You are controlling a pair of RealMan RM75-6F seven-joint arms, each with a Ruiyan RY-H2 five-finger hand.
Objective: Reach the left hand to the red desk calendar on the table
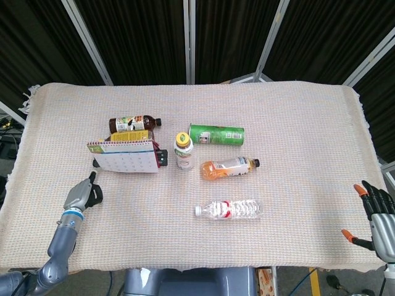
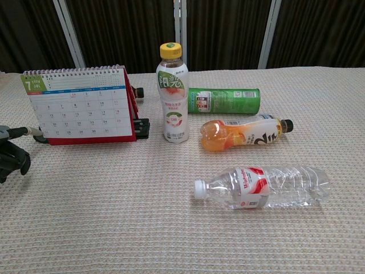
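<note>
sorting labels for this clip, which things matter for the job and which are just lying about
Job: red desk calendar with white date grid; left hand.

Lying about: yellow-capped upright bottle; green can; orange drink bottle; clear water bottle; brown bottle; right hand.
</note>
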